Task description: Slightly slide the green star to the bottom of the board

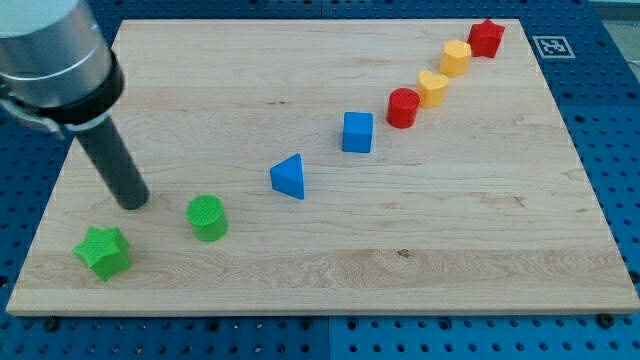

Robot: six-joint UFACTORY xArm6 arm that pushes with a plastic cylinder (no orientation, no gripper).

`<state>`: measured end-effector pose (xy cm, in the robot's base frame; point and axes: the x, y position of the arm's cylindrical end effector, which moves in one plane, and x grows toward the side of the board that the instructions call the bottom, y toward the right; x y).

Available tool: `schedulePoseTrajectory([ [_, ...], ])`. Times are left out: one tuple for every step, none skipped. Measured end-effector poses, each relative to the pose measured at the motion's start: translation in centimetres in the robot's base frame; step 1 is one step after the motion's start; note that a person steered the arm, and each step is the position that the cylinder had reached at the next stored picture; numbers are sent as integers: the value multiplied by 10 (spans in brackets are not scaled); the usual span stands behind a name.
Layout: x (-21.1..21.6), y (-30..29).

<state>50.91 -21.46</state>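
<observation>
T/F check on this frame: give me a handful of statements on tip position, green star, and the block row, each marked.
1. My tip sits just above the green star, toward the view's top. True.
2. The green star lies at the view's top right. False: it is near the bottom left corner of the board.
3. The green cylinder is to the right of the green star. True.
4. The blue triangle touches the blue cube. False: they stand apart.
5. The red star ends the diagonal row at the top right. True.
</observation>
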Motion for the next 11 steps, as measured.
schedulePoseTrajectory([
  [8,-4],
  [19,-4],
  [22,-4],
  [23,-4],
  [29,-4],
  [35,-4],
  [35,-4],
  [35,-4],
  [33,-8],
  [16,-18],
  [1,-30],
])
